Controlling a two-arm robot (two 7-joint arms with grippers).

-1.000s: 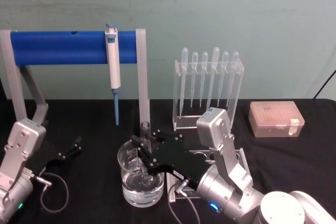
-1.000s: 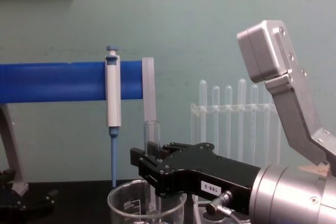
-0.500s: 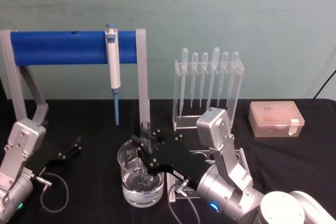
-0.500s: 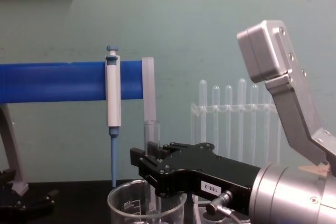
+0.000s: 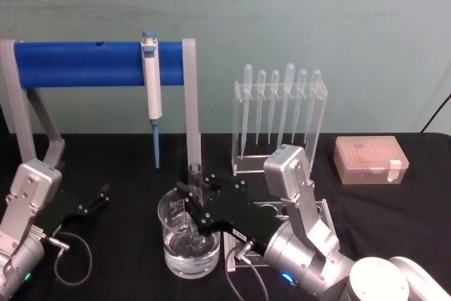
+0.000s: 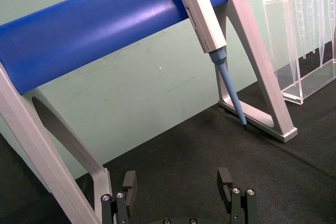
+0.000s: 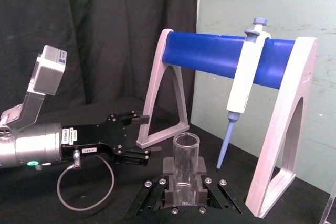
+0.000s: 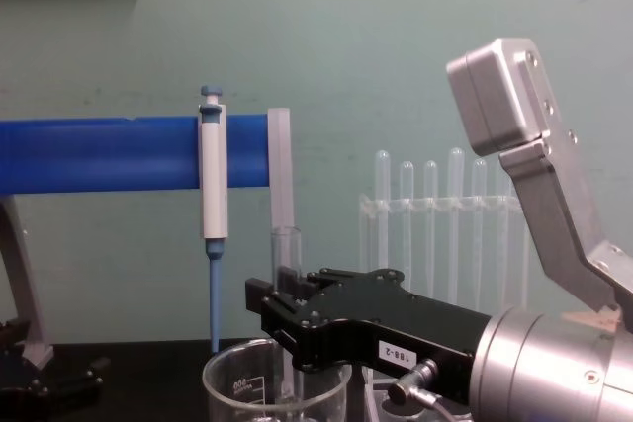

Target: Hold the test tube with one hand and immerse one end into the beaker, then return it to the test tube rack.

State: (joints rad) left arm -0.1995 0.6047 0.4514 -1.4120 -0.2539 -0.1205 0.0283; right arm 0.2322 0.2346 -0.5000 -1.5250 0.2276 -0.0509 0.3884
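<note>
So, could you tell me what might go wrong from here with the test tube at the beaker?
The right gripper holds the test tube upright inside the beaker; moving sideways before lifting could knock glass against the rim and tip the water. The pipettor hangs close behind, so a careless lift might strike it.

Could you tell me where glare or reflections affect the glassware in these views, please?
Head view: white highlights on the lower wall of the beaker. Chest view: the test tube shows only bright edge lines against the green wall. Right wrist view: its rim catches light above the right gripper.
</note>
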